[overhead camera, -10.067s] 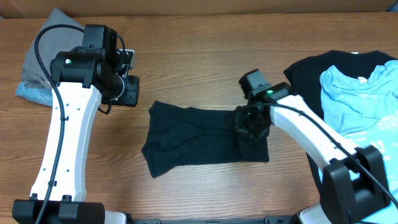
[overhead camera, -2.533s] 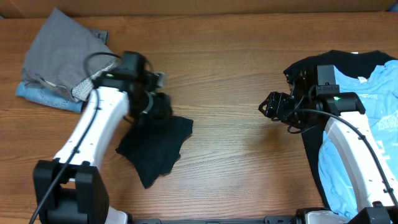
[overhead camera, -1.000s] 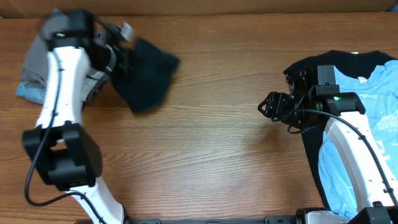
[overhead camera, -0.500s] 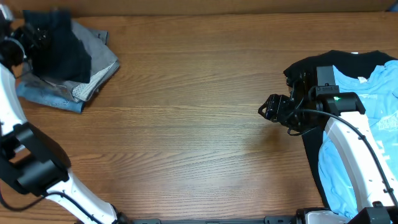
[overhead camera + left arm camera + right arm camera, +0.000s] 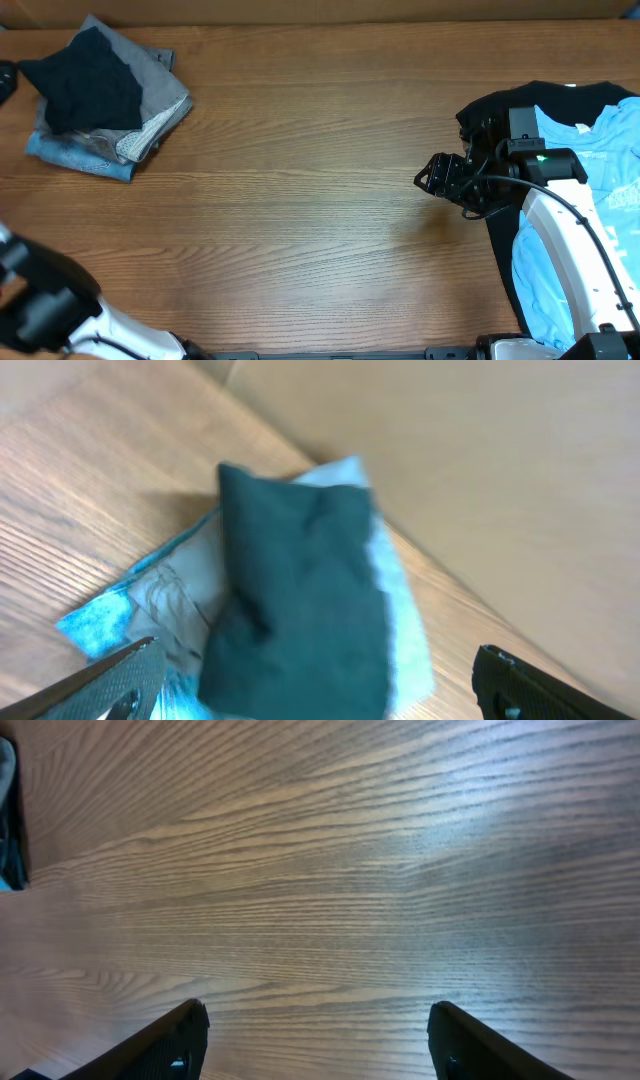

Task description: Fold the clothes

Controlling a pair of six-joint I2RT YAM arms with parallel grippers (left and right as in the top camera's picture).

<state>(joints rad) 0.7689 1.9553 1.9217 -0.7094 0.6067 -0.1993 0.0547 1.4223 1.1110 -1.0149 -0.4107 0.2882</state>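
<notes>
A folded black garment (image 5: pixel 85 90) lies on top of the stack of folded grey and light blue clothes (image 5: pixel 150 115) at the table's far left. In the left wrist view the same black garment (image 5: pixel 300 590) sits below my left gripper (image 5: pixel 315 695), which is open and apart from the cloth, its fingers (image 5: pixel 110 680) spread wide. In the overhead view that gripper is almost off the left edge. My right gripper (image 5: pixel 432 178) hangs open over bare wood, nothing between its fingers (image 5: pixel 170 1040).
A pile of unfolded clothes lies at the right edge: a black shirt (image 5: pixel 500 105) with a light blue shirt (image 5: pixel 590 150) on top, partly under the right arm. A cardboard wall (image 5: pixel 450 450) stands behind the folded stack.
My left gripper carried the black garment to the stack at far left, opened and let it go there, then swung out past the left edge. The right arm rose a little, moved aside and opened its gripper.
</notes>
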